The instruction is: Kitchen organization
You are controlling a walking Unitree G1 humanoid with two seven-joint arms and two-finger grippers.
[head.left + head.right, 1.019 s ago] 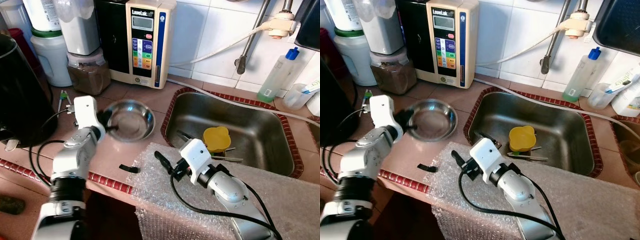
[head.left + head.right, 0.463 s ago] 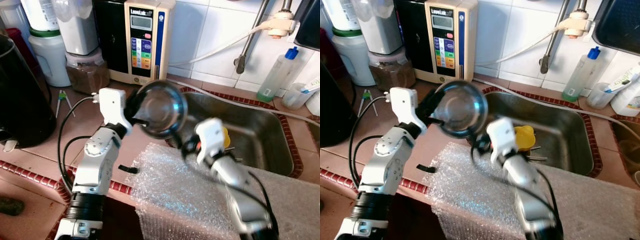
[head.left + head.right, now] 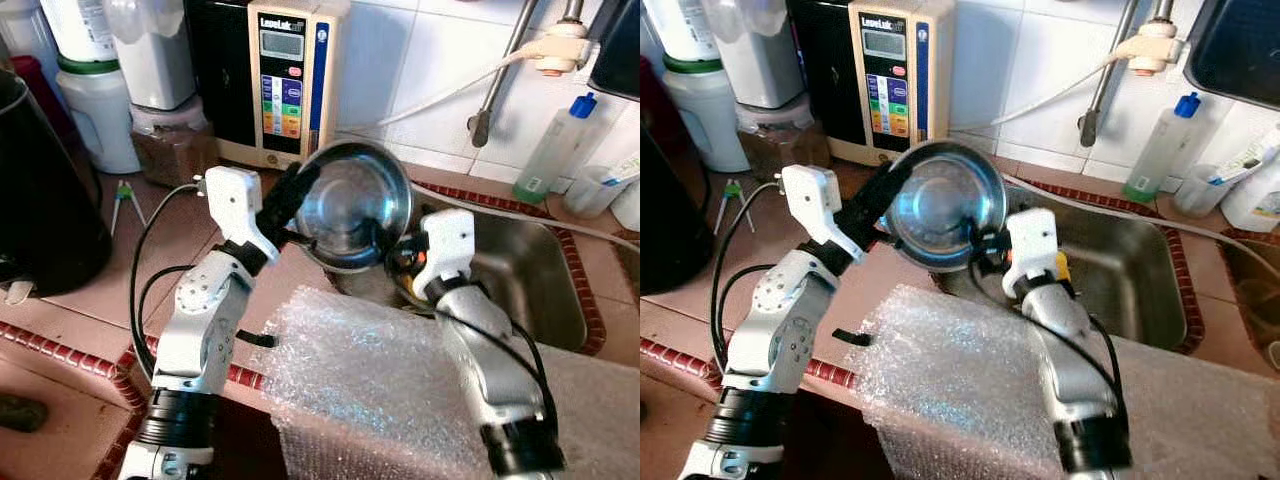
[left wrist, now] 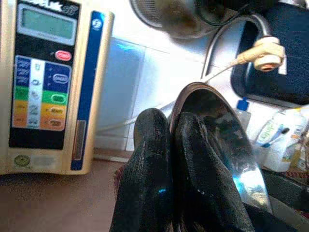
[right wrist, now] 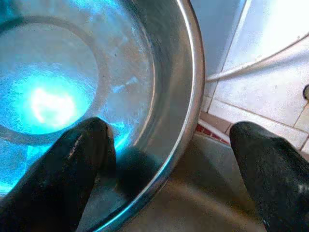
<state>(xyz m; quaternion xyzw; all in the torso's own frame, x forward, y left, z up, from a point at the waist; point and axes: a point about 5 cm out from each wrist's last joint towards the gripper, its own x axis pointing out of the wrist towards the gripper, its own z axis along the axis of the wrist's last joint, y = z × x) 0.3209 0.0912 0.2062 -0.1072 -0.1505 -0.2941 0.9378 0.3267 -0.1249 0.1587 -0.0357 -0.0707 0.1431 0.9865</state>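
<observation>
Tilting on edge, steel bowl pinched by left fingers, right fingers spread astride its rim.

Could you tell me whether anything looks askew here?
The steel bowl is tipped on edge in the air over the sink's near corner, pinched at its rim by the left gripper, the right gripper open astride it.

We are looking at a white tiled wall rising behind a brown tiled counter, its steel sink edged in red.
</observation>
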